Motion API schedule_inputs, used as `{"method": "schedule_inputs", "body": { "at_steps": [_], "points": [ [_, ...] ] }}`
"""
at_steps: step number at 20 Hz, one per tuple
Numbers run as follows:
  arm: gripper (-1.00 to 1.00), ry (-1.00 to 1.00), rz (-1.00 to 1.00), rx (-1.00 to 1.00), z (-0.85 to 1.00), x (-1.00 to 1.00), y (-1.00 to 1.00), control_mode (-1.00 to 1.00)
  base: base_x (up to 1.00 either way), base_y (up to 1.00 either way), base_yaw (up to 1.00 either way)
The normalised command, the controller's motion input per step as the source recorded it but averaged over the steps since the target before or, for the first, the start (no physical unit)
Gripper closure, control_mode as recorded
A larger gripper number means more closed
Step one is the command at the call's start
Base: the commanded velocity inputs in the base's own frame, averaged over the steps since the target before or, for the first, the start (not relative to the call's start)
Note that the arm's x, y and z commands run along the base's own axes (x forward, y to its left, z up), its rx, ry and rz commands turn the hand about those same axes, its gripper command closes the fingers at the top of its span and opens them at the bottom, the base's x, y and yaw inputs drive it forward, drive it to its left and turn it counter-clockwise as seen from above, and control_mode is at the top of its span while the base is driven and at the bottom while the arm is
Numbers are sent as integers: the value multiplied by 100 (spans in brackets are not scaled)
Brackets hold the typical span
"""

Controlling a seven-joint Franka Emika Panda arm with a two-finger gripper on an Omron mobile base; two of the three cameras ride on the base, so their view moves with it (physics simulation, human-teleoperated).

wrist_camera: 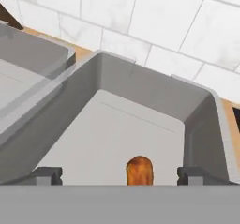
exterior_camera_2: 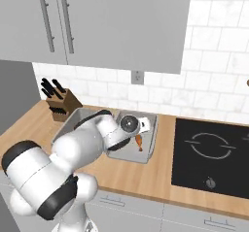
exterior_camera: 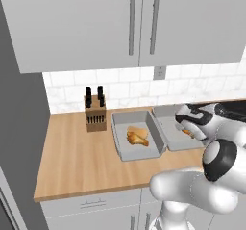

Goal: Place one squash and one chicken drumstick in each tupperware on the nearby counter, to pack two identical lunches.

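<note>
The chicken drumstick [exterior_camera_2: 139, 141] I'm working with lies on the floor of the right-hand tupperware [exterior_camera_2: 151, 143]. In the right base view its long axis runs roughly toward me and away, thin end pointing to the front rim. In the hand view I see just its plump golden-brown end [wrist_camera: 139, 170] between the two finger tips [wrist_camera: 47, 175], which stand wide apart and touch nothing, so the jaws are open. The gripper [exterior_camera: 190, 128] hangs over that tray.

Just beside it on the left sits the other tupperware [exterior_camera: 120, 147], holding a drumstick and a tan piece [exterior_camera: 138, 136] lying together; I cannot tell their directions. Left of that, a knife block [exterior_camera: 95, 113] stands against the tiled wall on the wooden counter [exterior_camera: 81, 161]. A black cooktop [exterior_camera_2: 209, 156] lies to the right.
</note>
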Motion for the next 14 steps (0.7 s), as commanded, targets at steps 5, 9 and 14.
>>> {"method": "schedule_inputs", "body": {
  "at_steps": [5,9,14],
  "points": [
    [-100,27,-5,-7,100,-62,5,-100,0,0,0],
    [-100,0,-2,-11,46,-98,32,-100,0,0,0],
    [-100,-26,-13,2,20,-100,60,-100,0,0,0]
  ]
}}
